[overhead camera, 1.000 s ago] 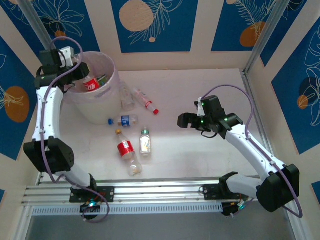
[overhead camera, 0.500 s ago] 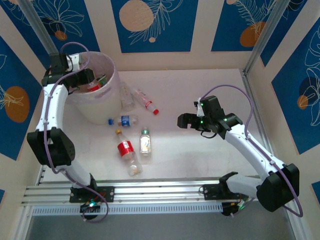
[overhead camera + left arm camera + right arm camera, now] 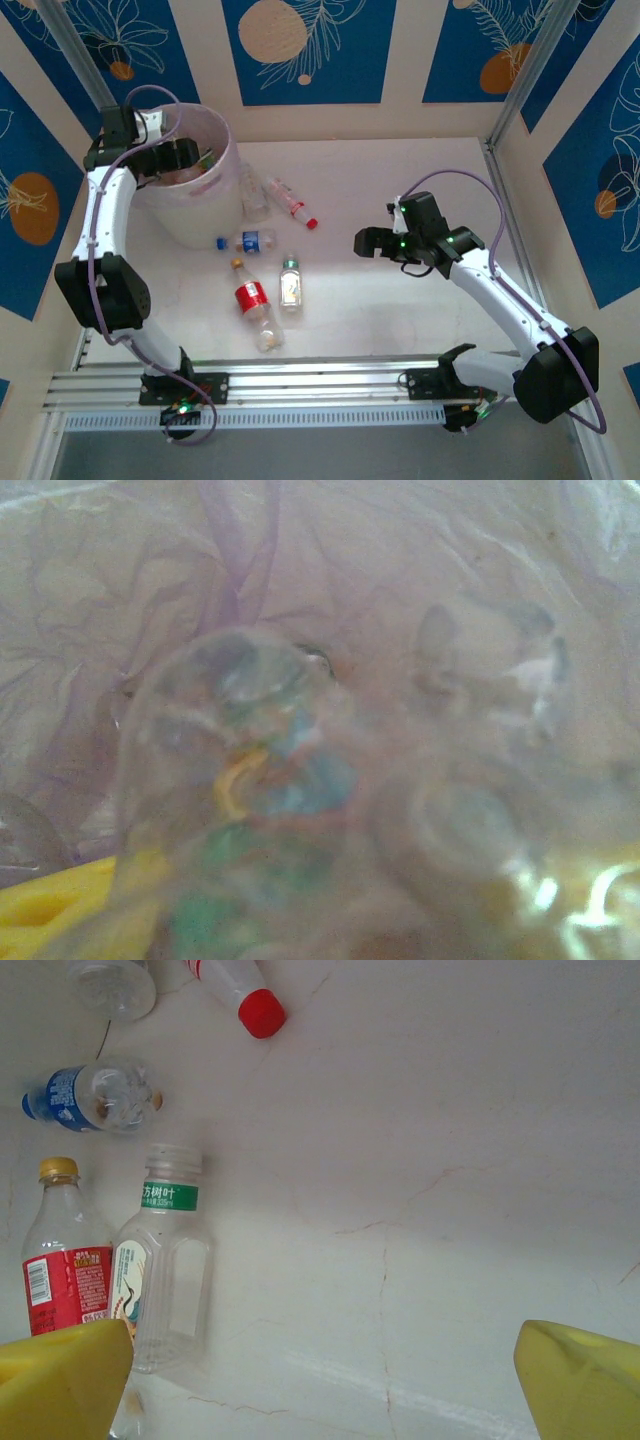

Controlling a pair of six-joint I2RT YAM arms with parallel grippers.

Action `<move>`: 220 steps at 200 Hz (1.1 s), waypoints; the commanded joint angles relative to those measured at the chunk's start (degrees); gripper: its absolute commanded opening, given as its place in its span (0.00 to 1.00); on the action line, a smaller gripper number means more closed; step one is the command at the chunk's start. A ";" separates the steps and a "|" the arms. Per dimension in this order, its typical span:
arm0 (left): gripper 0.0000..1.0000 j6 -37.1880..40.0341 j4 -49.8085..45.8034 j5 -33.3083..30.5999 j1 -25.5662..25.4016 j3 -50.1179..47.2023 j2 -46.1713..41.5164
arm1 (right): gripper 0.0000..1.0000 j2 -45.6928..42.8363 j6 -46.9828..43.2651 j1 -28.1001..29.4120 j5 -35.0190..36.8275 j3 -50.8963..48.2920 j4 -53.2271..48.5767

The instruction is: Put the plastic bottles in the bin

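Left gripper [image 3: 178, 157]: hangs in the mouth of the bin [image 3: 190, 228] at the far left. It is opening; its wrist view shows a blurred clear bottle [image 3: 235, 780] right in front of it, against the liner bag [image 3: 300, 550].
Step in hand: probably the drop into the bin.
Doing it well: let go well inside the rim, then rise straight up so the fingers do not snag the liner.
Right gripper [image 3: 366, 243]: spread wide and empty, above bare table right of centre.
Left to do: five bottles lie just right of and nearer than the bin.
- clear bottle [image 3: 254, 192]
- red-capped bottle [image 3: 292, 202]
- blue-labelled bottle [image 3: 248, 241]
- green-banded bottle [image 3: 290, 283]
- red-labelled bottle [image 3: 254, 300]
Writing: the green band carries white characters, not surely readable. The red label shows a barcode. The blue label is illegible.
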 commanded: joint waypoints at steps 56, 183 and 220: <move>0.95 1.86 -5.49 -2.32 -0.45 7.98 -4.94 | 0.95 6.10 -3.65 4.37 6.98 5.45 -2.71; 0.94 -19.51 8.48 6.93 -12.25 -15.95 -30.89 | 0.82 40.30 -16.20 10.03 11.59 28.75 9.39; 0.92 -20.50 3.47 1.44 -19.09 -20.20 -33.84 | 0.81 51.04 -15.07 10.24 10.36 38.23 7.85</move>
